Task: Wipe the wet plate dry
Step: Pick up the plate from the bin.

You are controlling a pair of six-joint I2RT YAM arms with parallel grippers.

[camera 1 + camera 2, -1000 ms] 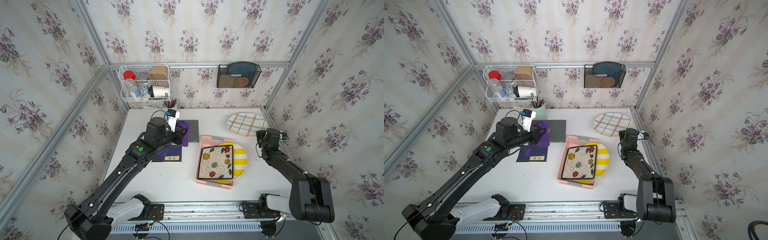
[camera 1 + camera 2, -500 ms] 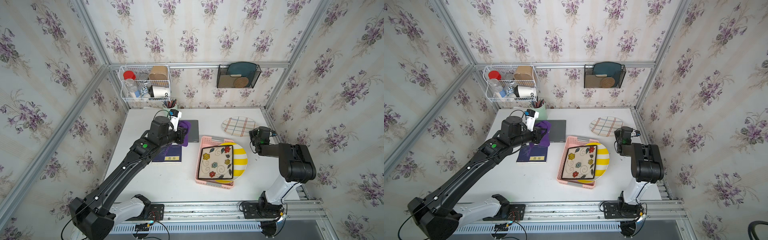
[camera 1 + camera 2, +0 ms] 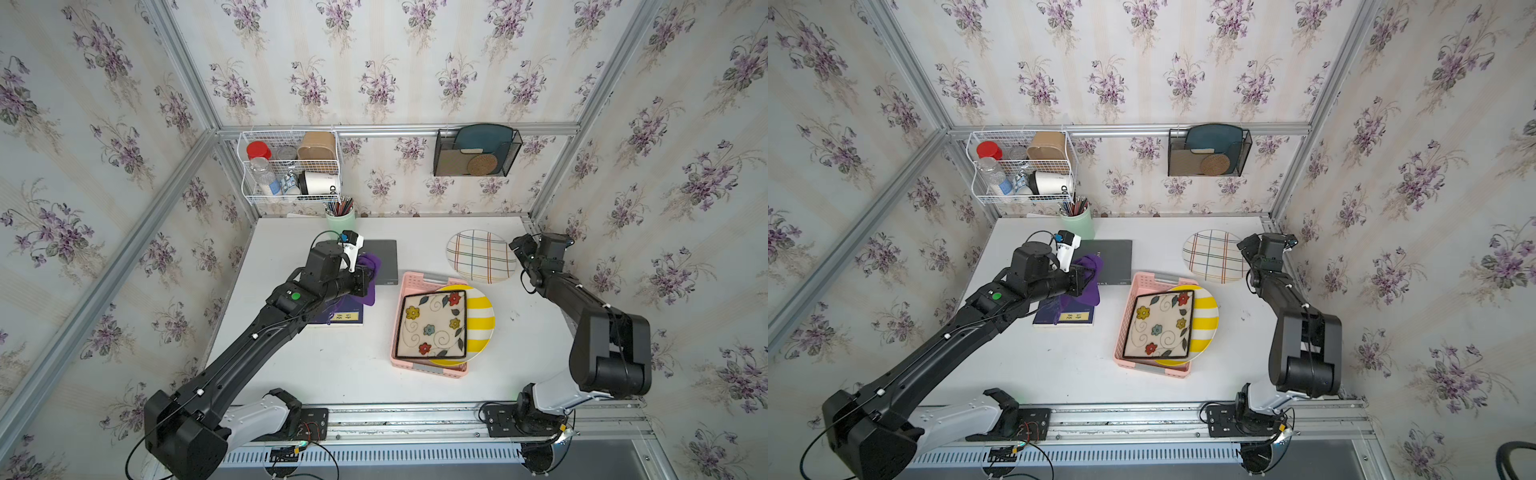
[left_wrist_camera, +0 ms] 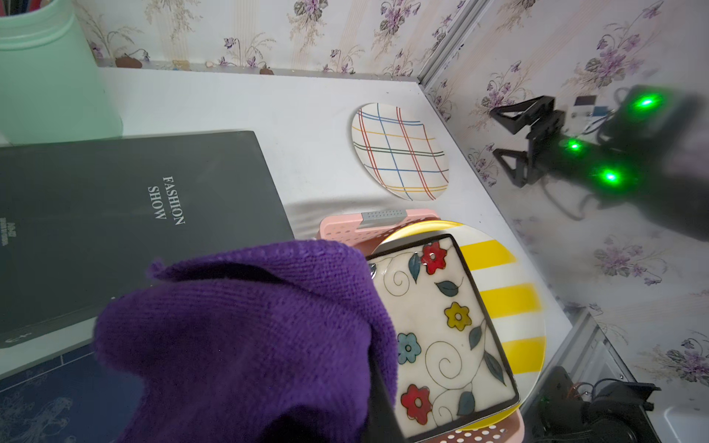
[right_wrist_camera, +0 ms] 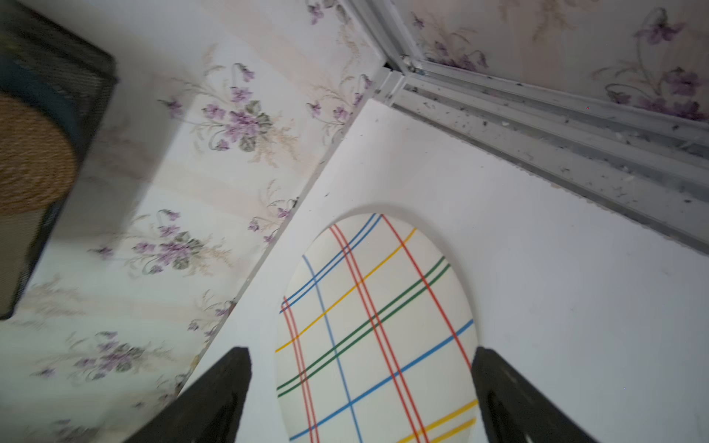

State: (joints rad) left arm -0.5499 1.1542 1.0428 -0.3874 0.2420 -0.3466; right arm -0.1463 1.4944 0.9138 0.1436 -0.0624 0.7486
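The plaid plate (image 3: 482, 255) (image 3: 1214, 255) lies flat on the white table at the back right, also visible in the left wrist view (image 4: 399, 151). My right gripper (image 3: 520, 246) (image 3: 1246, 246) hovers just off the plate's right rim, open, with nothing between its fingers. In the right wrist view the plate (image 5: 376, 326) shows between the spread fingers (image 5: 230, 387). My left gripper (image 3: 365, 280) (image 3: 1081, 279) is shut on a purple cloth (image 3: 370, 266) (image 4: 249, 326) above the books, well left of the plate.
A pink basket (image 3: 409, 282) in the middle holds a square floral plate (image 3: 430, 326) on a yellow striped plate (image 3: 480, 320). A grey book (image 3: 384, 259), a blue book (image 3: 345, 318) and a green pen cup (image 3: 340, 216) stand at the back left.
My right gripper has opened and let go of the plaid plate, which went from tilted in the grip to flat on the table. The left arm with the cloth moved down a little.
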